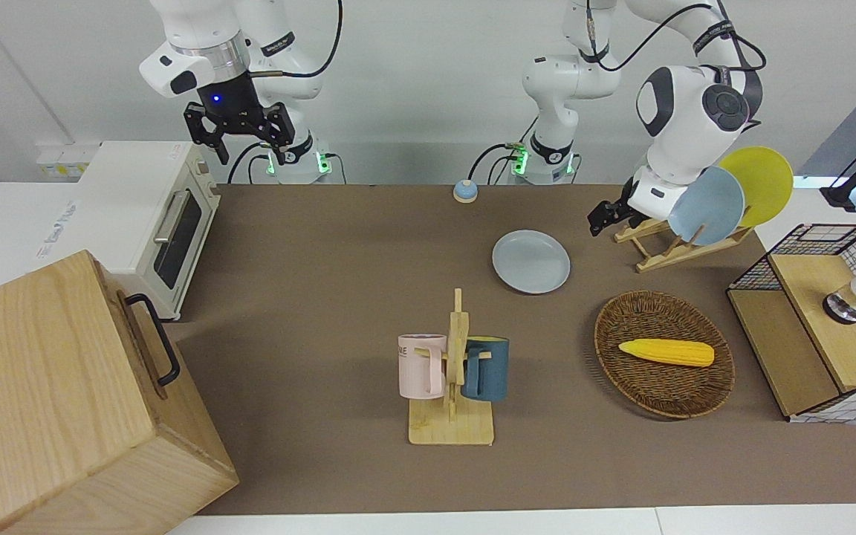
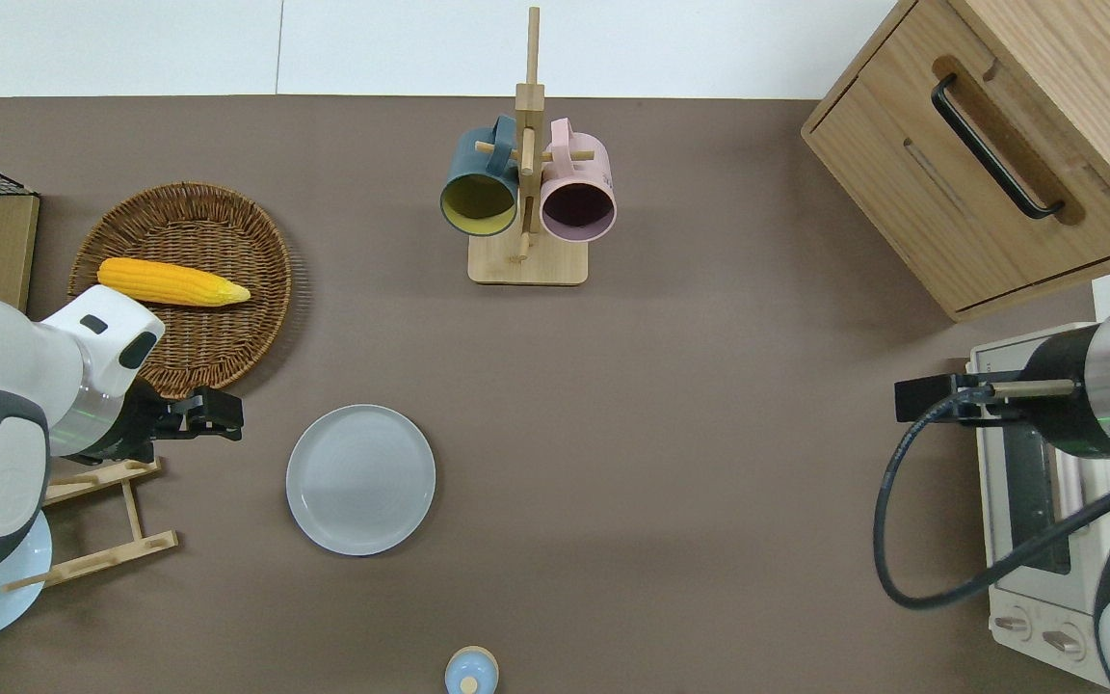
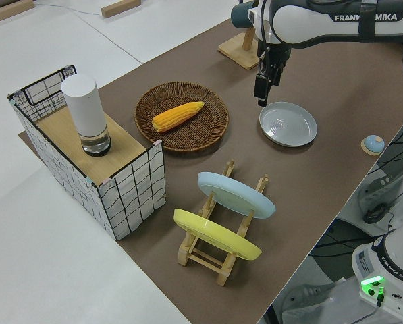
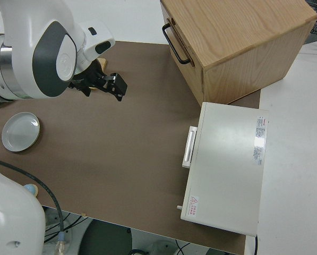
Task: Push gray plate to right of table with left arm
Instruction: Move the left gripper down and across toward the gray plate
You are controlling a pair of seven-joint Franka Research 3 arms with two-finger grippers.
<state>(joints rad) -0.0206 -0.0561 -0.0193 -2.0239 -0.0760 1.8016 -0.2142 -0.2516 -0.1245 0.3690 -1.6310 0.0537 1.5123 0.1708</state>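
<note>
Holding corn [image 1: 666, 352]: wicker basket [image 1: 625, 371]; gray plate [image 1: 530, 261] bare.

Corn [image 1: 666, 351] in wicker basket [image 1: 625, 368], 2 mugs on wooden rack [image 1: 456, 371], toaster oven [image 1: 149, 220], wood cabinet [image 1: 49, 416]

My front camera faces the arms across the counter [image 1: 339, 297]; overhead looks straight down. Both share the gray plate [image 1: 530, 261].

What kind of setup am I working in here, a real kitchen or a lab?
Most likely a lab bench staged as a kitchen: a brown table carries a toaster oven, a mug rack and a gray plate, with two arms mounted at its edge.
</note>
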